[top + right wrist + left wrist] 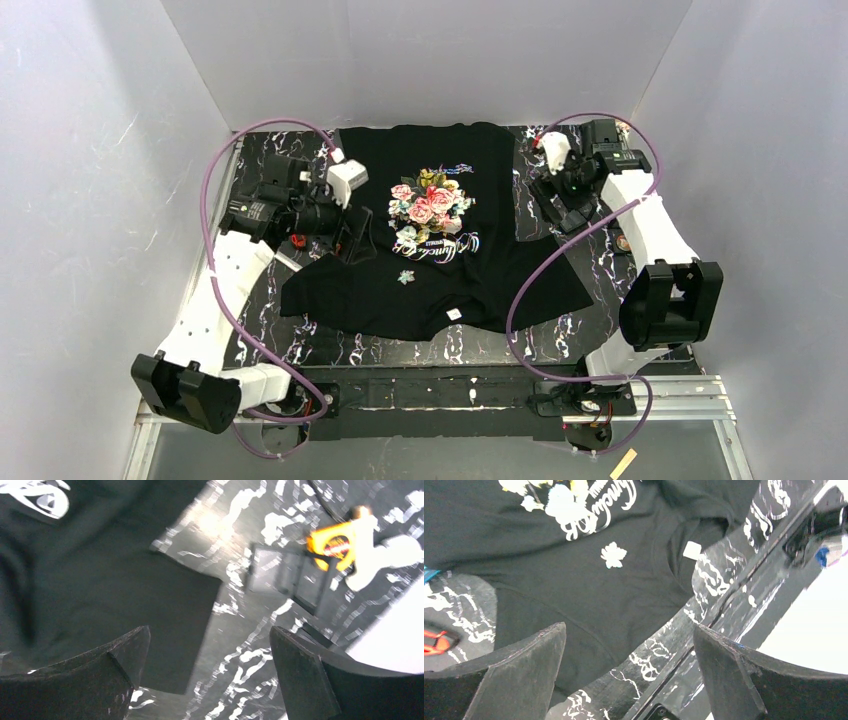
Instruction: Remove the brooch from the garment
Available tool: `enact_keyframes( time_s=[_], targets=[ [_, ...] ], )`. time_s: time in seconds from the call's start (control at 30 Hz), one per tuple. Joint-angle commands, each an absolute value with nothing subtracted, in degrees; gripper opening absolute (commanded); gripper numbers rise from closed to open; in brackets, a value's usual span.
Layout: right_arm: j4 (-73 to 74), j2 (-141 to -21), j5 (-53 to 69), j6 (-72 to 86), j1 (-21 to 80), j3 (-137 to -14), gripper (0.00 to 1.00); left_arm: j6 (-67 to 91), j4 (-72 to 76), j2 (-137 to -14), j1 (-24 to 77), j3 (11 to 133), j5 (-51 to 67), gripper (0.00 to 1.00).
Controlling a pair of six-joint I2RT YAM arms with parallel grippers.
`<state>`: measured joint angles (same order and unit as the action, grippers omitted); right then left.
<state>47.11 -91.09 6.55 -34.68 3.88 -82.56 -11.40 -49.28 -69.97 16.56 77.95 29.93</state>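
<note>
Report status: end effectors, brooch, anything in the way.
Left end effector open, empty. Right end effector open, empty. Brooch on garment, between lettering and neck label, untouched. Nothing over it.

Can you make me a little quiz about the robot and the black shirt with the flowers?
1. True or false: the left gripper is holding the brooch.
2. Pick one: what is printed on the T-shirt? A) pink roses B) a car C) a dog
3. Short answer: what small white thing sits at the shirt's neck?

Key: 1. False: the jaws are open and empty, and the brooch is still on the shirt. 2. A. 3. The neck label.
</note>
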Motion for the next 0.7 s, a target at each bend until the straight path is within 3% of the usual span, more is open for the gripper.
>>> enact_keyframes(
  time_s=[0.0,0.17,0.43,0.67],
  targets=[
    [52.6,-90.0,17.7,-27.6,7.2,-86.5,0.98,-22.1,-49.3,-69.0,16.3,72.0,37.7,0.98],
    [51.0,-90.8,28.8,-19.2,10.5,-84.4,0.98,-26.9,-48.4,-70.8,18.3,68.5,38.6,0.92],
    [53.9,-92.7,37.4,-17.2,12.1,-79.6,0.98,-32.5,-44.8,-80.0,29.3,66.7,27.1,0.61],
    [54.6,-94.0,35.8,-21.0,12.1,-79.0,0.98,-28.6,-35.4,-84.4,35.1,62.2,18.7,0.55]
  ],
)
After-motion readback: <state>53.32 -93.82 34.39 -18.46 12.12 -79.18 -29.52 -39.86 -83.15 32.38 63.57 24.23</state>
